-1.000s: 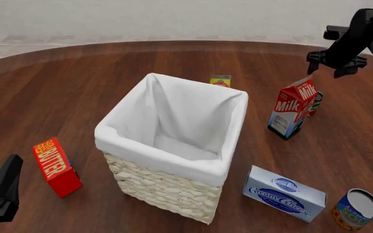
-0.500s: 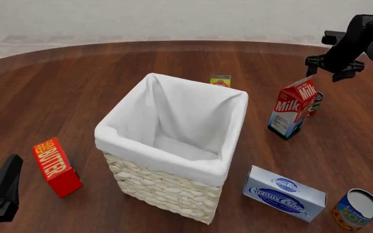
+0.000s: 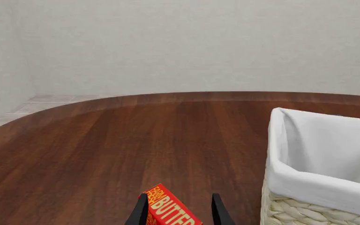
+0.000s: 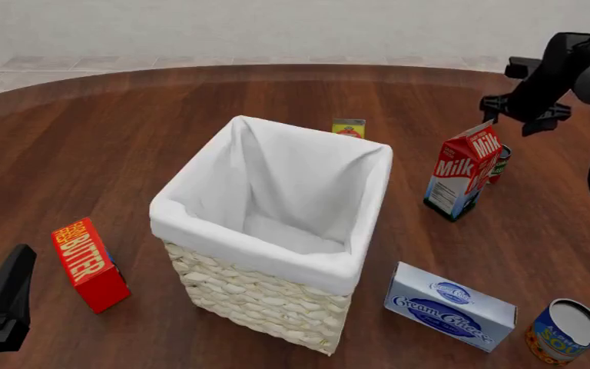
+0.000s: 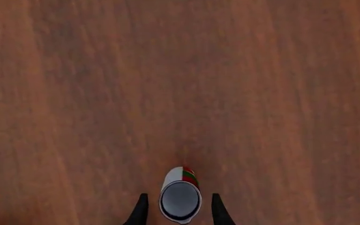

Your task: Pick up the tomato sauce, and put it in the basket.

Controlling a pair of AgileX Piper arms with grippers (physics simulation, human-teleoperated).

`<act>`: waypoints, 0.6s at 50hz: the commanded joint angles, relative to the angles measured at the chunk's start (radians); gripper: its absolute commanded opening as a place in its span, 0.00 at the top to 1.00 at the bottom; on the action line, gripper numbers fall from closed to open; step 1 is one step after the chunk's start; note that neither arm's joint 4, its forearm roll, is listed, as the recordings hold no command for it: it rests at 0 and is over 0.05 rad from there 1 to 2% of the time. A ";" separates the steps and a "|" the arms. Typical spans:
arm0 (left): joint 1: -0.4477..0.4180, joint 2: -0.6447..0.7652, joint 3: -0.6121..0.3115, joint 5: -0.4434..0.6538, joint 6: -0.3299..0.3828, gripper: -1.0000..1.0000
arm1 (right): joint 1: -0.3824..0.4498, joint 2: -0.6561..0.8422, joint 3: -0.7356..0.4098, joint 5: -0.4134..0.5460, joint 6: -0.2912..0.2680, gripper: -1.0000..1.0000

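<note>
Hovering my right gripper (image 4: 525,115) high over the table's far right edge, jaws spread with nothing between them, above the tomato sauce (image 5: 181,199), which stands upright just behind the milk carton (image 4: 463,175), mostly hidden from the front. Risk: the carton sits so close that a finger coming down could clip and topple it, or nudge the can so it rolls. Fingertips (image 5: 141,208) straddle the can in the wrist view, so alignment looks fair. My left gripper (image 3: 176,211) idles, parted, by the butter box (image 4: 90,264), near the left edge. The basket (image 4: 264,300) waits mid-table.
</note>
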 commanded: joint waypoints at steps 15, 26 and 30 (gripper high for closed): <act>-0.001 -0.005 0.000 0.005 0.001 0.00 | -0.006 0.012 0.040 -0.028 -0.006 0.00; -0.001 -0.006 0.000 0.005 0.001 0.00 | -0.007 0.029 0.026 -0.020 -0.011 0.00; -0.001 -0.005 0.000 0.005 0.001 0.00 | -0.005 0.036 0.019 -0.018 -0.010 0.00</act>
